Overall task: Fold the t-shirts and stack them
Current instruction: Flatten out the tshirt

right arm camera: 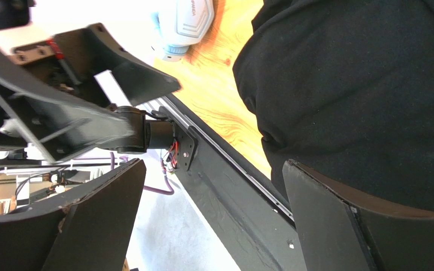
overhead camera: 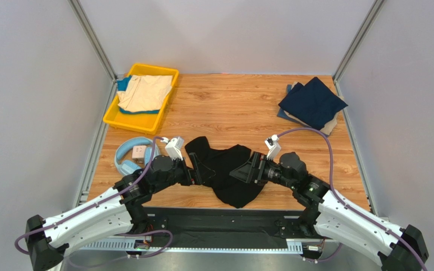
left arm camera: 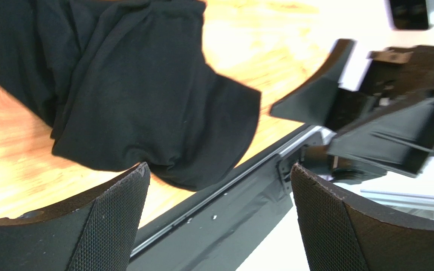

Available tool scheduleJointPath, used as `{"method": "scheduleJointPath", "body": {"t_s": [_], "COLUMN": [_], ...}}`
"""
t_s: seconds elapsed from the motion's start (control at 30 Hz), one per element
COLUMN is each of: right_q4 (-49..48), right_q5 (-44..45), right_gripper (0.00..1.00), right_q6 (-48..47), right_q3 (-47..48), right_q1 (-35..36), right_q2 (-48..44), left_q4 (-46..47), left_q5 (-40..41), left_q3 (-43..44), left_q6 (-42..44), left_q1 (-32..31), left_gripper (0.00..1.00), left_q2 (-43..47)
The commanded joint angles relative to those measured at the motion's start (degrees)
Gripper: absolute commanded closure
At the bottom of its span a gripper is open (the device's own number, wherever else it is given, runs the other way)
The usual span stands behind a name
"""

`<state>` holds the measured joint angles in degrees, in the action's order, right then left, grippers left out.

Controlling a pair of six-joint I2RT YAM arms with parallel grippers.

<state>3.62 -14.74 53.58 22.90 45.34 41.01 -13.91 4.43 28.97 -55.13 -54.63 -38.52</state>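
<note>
Top external view has the black t-shirt (overhead camera: 229,174) crumpled at the near edge of the counter (overhead camera: 230,107); left hand (overhead camera: 198,169) and right hand (overhead camera: 245,170) flank it, both spread wide and empty, seemingly poised to pinch its sides and flatten it.

Large black soft-cloth t-shirt (overhead camera: 228,169) is seen crumpled, unfolded, at the near middle of the wooden table (overhead camera: 230,107), lower part reaching the near edge. Navy blue t-shirt (overhead camera: 314,101) is folded flat and stacked on a beige t-shirt (overhead camera: 331,125), far right. Cream t-shirt (overhead camera: 145,92) is laid loosely over a teal t-shirt (overhead camera: 124,83) in the yellow plastic tray (overhead camera: 128,123), far left.
</note>
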Motion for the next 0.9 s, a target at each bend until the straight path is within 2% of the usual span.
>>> {"method": "scheduleJointPath", "body": {"t_s": [0.0,0.27,0.47,0.53,0.6,0.7,0.87], "right_q4": [-0.54,3.68,19.83,26.6,31.42,33.56,30.4], "right_q5": [-0.11,1.65,13.5,21.1,24.22,24.5,22.75], "right_gripper": [0.0,0.0,0.0,0.0,0.0,0.0,0.0], "right_q6": [0.73,-0.41,-7.33,-8.49,-10.85,-14.02,-18.51], "right_q3": [0.57,2.68,11.11,14.78,17.17,21.31,26.84], "right_q1": [-0.69,-0.78,-0.87,-1.04,-2.18,-5.7,-8.95], "right_q2": [-2.16,-1.9,0.29,4.41,10.62,20.28,29.9], "left_q4": [0.99,4.77,-0.15,0.02,1.08,1.78,2.31], "left_q5": [-0.91,-0.56,1.81,2.34,2.43,2.26,1.2], "left_q3": [1.26,-1.99,-1.63,-2.34,-3.57,-4.97,-5.68], "left_q6": [-0.41,-0.41,-2.43,-2.7,-2.96,-3.93,-4.02], "left_q1": [0.23,0.23,0.23,0.23,0.32,0.58,1.19], "left_gripper": [0.0,0.0,0.04,0.04,0.04,0.04,0.05], "left_q2": [-0.94,3.1,3.72,4.94,5.65,6.97,7.15]}}
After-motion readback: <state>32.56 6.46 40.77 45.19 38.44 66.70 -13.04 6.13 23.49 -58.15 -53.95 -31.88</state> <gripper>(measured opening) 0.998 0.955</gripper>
